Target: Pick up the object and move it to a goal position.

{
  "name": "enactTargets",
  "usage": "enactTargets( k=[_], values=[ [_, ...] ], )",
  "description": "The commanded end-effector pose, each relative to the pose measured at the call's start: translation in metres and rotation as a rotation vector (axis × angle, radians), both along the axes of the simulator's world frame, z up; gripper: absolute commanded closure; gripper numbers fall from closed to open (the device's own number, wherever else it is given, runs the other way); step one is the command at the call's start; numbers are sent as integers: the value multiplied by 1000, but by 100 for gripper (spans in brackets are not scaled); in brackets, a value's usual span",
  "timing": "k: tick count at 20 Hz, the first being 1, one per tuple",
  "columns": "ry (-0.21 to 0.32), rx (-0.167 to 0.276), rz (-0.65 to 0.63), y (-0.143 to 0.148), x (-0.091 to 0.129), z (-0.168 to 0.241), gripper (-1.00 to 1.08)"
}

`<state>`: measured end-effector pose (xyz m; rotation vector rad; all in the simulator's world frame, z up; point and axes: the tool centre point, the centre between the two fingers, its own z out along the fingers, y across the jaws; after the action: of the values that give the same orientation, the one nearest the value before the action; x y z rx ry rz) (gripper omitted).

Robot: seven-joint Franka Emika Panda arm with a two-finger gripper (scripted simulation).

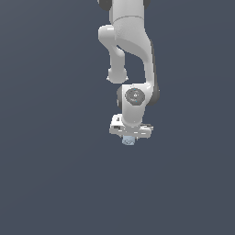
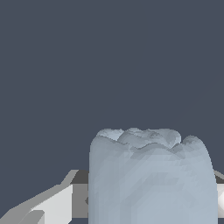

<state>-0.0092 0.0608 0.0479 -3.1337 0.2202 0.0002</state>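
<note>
Object [image 1: 128,141] and arm shared the middle of the exterior view, with nothing else on the flat dark blue-grey ground. The white arm [image 1: 131,50] came down from the top centre of the frame, and its gripper [image 1: 130,137] sat just below the frame's centre. A small pale blue lump poked out directly under the white hand, touching it or very nearly so. At that size the fingers could not be made out, so from this view alone I could not tell whether they were closed on it.

In the wrist view the object [image 2: 151,175] filled the lower centre and lower right of the frame, its bumpy crown rising to about mid-height. A white finger [image 2: 52,205] slanted in at the lower left corner, and a sliver of pale surface showed at the right edge, low down. The lump appeared to sit between them, pressed close on both sides, so I judged the jaws narrowed onto it (actual contact was hidden behind its bulk).

As for handling, it looked rigid and light, being much narrower than the hand. The knobbly surface could give uneven contact, so a hold across the smoother flanks below the crown seemed safest, with the pads squarely opposed so it would not twist or slip.

No containers appeared in either view, and no marker for the goal position showed.
</note>
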Motion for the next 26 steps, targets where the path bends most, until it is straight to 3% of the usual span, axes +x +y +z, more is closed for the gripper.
enactTargets(
  k=[1, 9, 26],
  values=[
    [-1, 0, 0, -4, 1, 9, 108],
    [-1, 0, 0, -29, 5, 64, 108],
    [0, 1, 0, -107, 21, 241, 108]
  ],
)
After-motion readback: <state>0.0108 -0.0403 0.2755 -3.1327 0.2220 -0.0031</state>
